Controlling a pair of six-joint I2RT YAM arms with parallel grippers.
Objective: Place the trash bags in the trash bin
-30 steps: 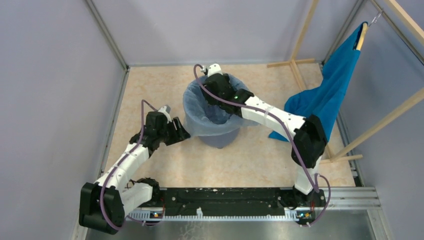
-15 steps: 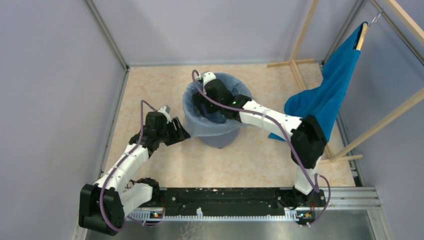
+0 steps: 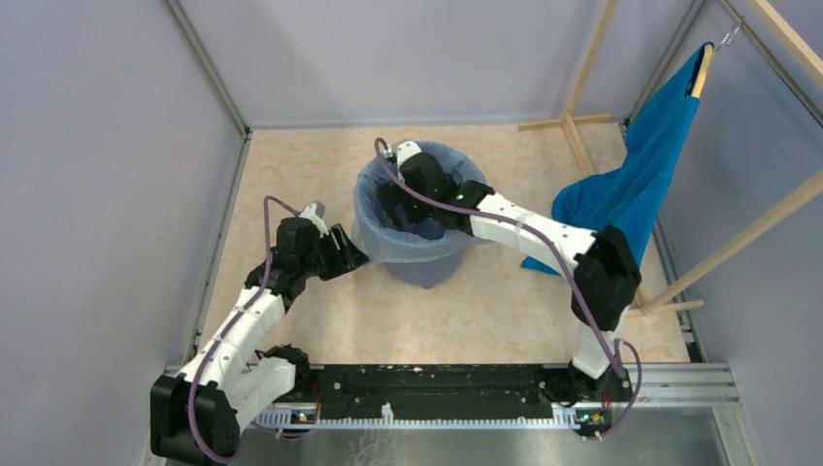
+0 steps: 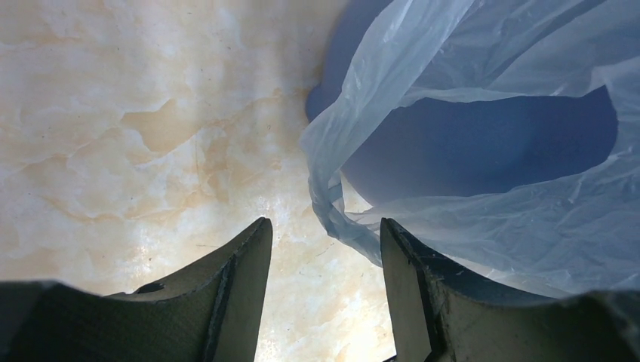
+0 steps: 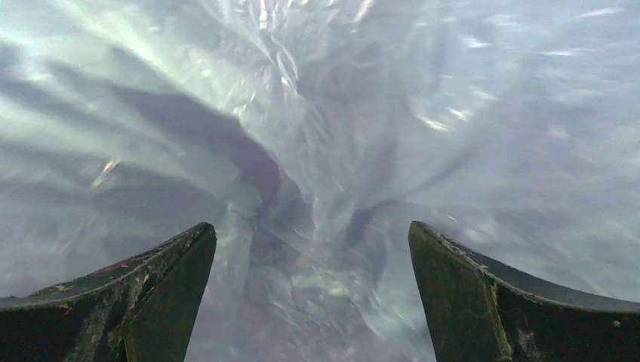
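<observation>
The trash bag (image 3: 386, 245) lined the trash bin (image 3: 427, 274), its light, crinkly film spilling over the rim. The right arm (image 3: 514, 221) held its jaws gaping and empty inside. The left arm (image 3: 247, 316) kept its own open by the hanging twisted fold, likely the surest hold.

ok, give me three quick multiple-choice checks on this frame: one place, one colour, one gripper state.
1. Where is the right gripper?
A. down inside the trash bin
B. beside it
C. high above it

2. What colour is the cloth on the hanger?
A. red
B. teal-blue
C. yellow

3. What state is the left gripper in?
A. shut tight
B. out of view
C. open

Answers:
1 A: the top view shows the arm reaching into the bin, and its wrist view shows only trash bag film.
2 B: plain in the top view.
3 C: there is a clear gap between its fingers, with the bag's hanging edge just ahead.
</observation>
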